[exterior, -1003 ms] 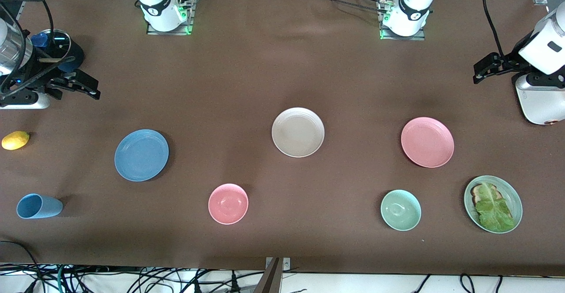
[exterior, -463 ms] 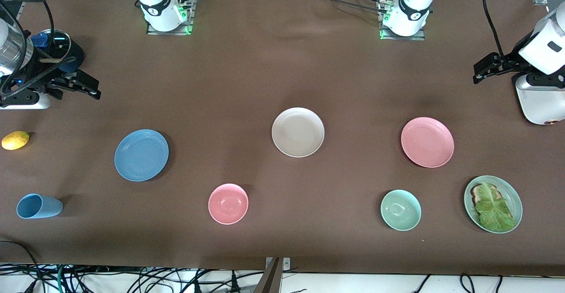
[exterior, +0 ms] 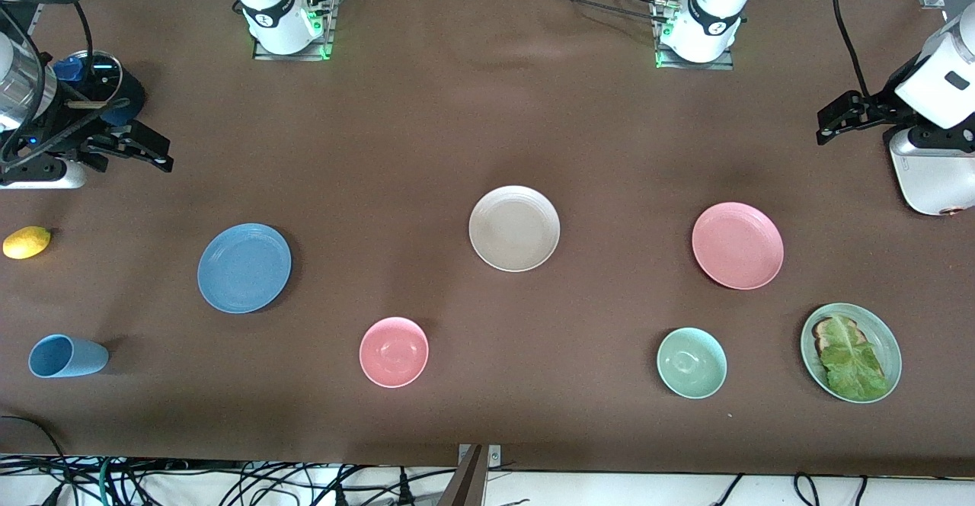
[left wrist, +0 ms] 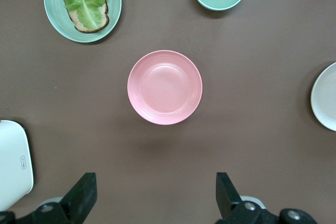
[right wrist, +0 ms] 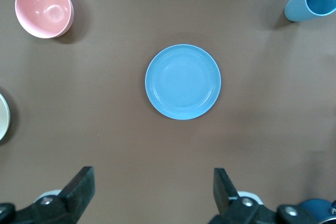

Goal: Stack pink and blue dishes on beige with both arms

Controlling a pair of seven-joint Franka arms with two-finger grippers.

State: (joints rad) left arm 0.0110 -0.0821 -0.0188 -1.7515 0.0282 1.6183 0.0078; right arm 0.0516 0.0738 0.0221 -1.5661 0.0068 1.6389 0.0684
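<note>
The beige plate lies mid-table with nothing on it; its edge shows in the left wrist view. The blue plate lies flat toward the right arm's end. The pink plate lies flat toward the left arm's end. My right gripper hangs open and empty over bare cloth at its end of the table, apart from the blue plate. My left gripper hangs open and empty over bare cloth at the other end, apart from the pink plate.
Nearer the front camera stand a pink bowl, a green bowl, a green plate with lettuce and toast, and a blue cup standing upright. A lemon lies by the right arm's end. A white device sits near the left gripper.
</note>
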